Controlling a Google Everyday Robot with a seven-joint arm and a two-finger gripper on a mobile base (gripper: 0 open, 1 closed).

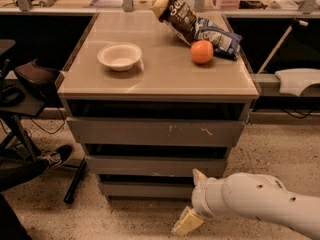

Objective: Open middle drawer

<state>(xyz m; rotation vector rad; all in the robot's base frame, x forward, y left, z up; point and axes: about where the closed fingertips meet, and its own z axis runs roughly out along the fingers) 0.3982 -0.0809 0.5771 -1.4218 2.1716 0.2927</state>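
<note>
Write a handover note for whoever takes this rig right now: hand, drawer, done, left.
The hand: open, empty, low at the front right of the tan-topped grey cabinet, by the narrow grey bottom drawer front.
The wide plain grey middle drawer front: looks closed, below the scratched grey top drawer front.
Done: nothing yet.
Left: raise hand to the middle front, catch its edge, pull out.
</note>
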